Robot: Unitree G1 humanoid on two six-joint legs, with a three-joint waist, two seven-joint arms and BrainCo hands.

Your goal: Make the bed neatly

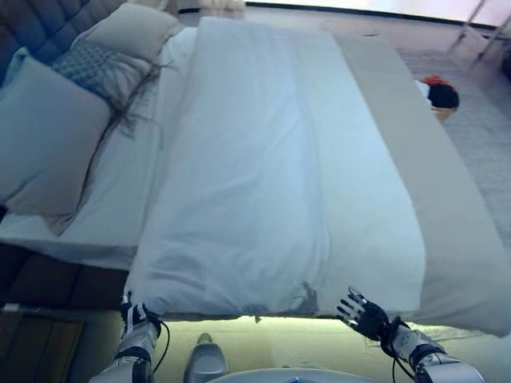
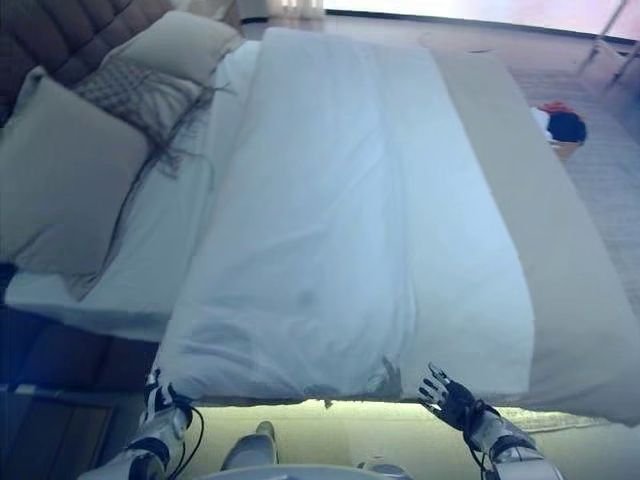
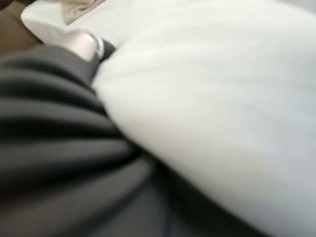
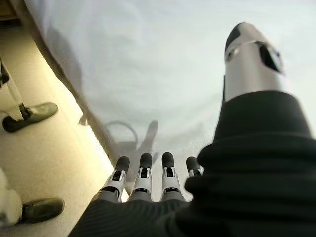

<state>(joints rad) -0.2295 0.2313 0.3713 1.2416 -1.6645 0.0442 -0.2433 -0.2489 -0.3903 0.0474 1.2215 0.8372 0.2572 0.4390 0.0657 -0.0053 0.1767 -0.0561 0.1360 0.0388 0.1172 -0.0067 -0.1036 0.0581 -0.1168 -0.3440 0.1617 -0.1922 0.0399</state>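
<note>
White duvet (image 1: 271, 175) spread flat down the bed (image 1: 455, 239), near edge hanging over the side closest to the camera. Beige sheet bare along the right. Pillows (image 1: 48, 140) stacked at the head, upper left. Right hand (image 1: 363, 313) just off the duvet's near edge, fingers (image 4: 143, 170) straight and spread, holding nothing. Left hand (image 1: 134, 315) pressed against the duvet's near left corner, fingers hidden by cloth; grip impossible to tell.

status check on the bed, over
Right hand open, off the duvet edge. Left hand at duvet's near corner, fingers hidden. Duvet flat. Pillows untidy.
</note>
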